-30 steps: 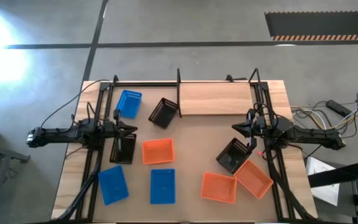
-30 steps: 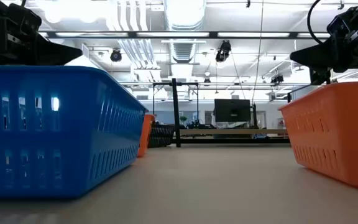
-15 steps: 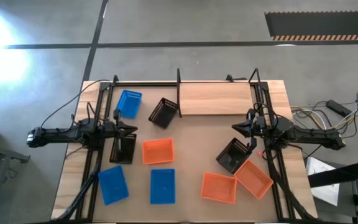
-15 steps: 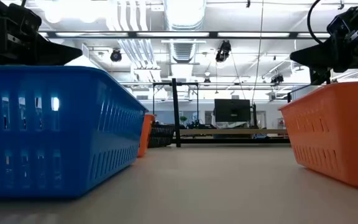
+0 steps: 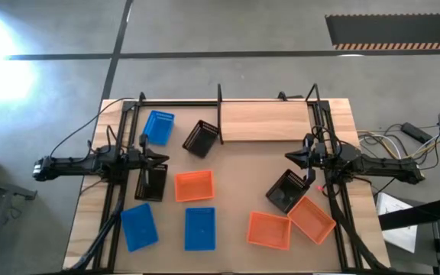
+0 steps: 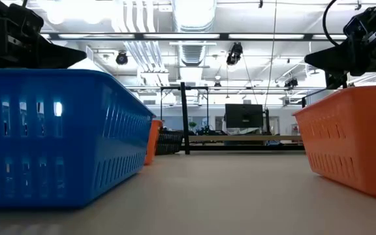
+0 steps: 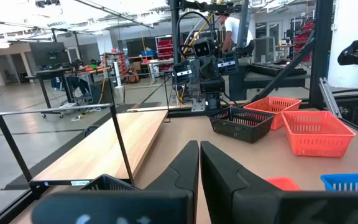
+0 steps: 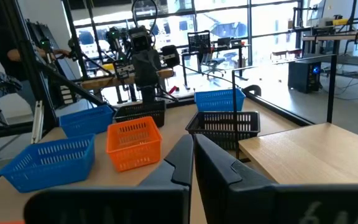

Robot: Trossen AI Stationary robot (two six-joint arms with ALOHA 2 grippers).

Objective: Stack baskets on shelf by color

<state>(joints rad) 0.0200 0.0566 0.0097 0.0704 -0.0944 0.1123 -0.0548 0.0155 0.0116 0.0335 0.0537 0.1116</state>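
We start at the left gripper [image 5: 164,158], fingers pressed together on nothing, hovering at the left side of the table [image 5: 243,164] just above a black basket [image 5: 151,182]. Across from it we find the right gripper [image 5: 289,156], pinched closed as well and empty, poised over the right side near another black basket [image 5: 286,190].

Moving outward, we spot a third black basket [image 5: 202,138] sitting at an angle just beside the left end of the shelf [image 5: 264,121], whose light-wood plank lies bare at the table's far edge between black uprights. A blue basket [image 5: 158,126] sits left of that one. In the middle we have an orange basket [image 5: 194,186], and along the near edge two more blue baskets [image 5: 138,226] [image 5: 199,228] side by side. On the right, two orange baskets [image 5: 270,230] [image 5: 312,219] touch each other, the right-hand one also touching the black basket beside them. No basket is on the shelf yet.
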